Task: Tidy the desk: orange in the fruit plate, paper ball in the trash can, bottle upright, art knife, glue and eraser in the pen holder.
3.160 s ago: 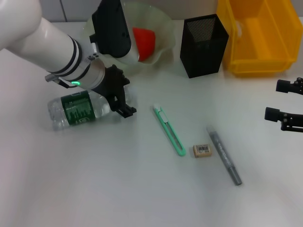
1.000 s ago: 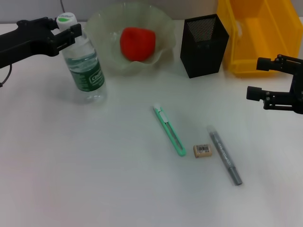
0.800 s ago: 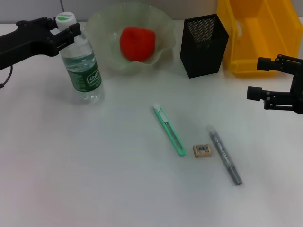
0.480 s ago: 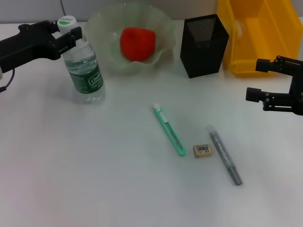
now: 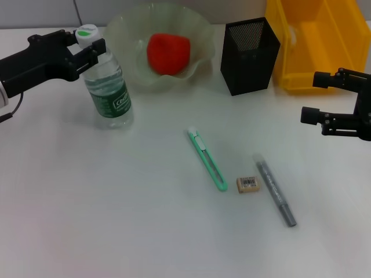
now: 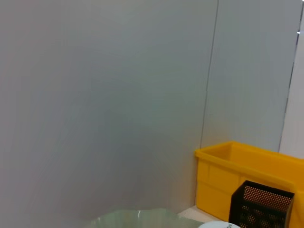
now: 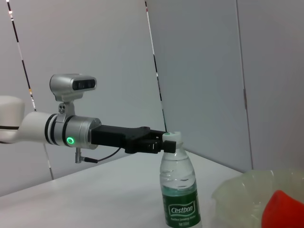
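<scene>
The bottle (image 5: 108, 87) stood on the desk (image 5: 116, 220), leaning a little, its white cap between the fingers of the left gripper (image 5: 87, 45), which seemed closed around the neck. Just behind it the orange (image 5: 168, 53) sat in the fruit plate (image 5: 124, 29). The pen holder (image 5: 250, 55) stood beside the trash can (image 5: 316, 43). Nearer the front lay the art knife (image 5: 207, 159), the eraser (image 5: 248, 184) and the glue (image 5: 275, 190), the eraser just beside the glue. The right gripper (image 5: 320, 97) hung at the right edge, fingers apart.

Bottle (image 5: 110, 87) raised from lying to upright, shifted slightly right; left claw (image 5: 87, 49) apparently gripping neck.
</scene>
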`<state>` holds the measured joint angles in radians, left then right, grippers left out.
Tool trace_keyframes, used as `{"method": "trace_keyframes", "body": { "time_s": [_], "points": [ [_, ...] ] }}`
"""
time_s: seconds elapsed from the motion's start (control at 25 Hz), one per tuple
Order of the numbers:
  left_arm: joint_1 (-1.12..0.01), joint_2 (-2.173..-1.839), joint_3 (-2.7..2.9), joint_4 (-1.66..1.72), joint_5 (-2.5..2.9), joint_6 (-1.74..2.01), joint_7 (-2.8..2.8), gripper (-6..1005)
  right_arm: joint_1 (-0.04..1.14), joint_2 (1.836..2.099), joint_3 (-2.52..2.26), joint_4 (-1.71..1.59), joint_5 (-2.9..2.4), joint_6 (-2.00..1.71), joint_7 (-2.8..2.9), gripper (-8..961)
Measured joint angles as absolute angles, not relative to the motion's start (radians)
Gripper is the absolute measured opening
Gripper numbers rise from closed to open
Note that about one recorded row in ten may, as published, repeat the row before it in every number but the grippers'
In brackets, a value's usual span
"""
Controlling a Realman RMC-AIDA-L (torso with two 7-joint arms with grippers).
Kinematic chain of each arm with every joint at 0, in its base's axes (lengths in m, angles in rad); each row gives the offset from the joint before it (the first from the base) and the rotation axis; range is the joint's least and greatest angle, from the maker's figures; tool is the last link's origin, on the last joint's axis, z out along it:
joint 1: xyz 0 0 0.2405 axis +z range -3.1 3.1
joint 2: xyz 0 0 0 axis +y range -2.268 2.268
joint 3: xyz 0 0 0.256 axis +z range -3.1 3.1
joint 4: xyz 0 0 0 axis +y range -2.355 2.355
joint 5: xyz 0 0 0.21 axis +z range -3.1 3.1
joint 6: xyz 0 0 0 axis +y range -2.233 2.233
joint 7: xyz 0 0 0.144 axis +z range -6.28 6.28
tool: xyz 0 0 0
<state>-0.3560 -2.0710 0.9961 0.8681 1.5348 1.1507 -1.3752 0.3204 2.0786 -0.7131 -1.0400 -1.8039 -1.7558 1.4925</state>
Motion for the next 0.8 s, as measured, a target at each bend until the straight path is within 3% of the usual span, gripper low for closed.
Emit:
{"method": "trace_keyframes", "body": {
  "time_s": [0.2,0.8],
  "points": [
    [-0.355,-2.072,1.0,0.855,1.533,1.159,-1.347,480,0.321,2.079,-0.713,-1.039,-1.804,-1.756,1.493,779],
    [-0.28,-2.064,0.904,0.948,1.48,1.333,-1.338,759,0.323,2.081,-0.739,-1.139,-1.821,-1.753,1.619,772]
  ]
}}
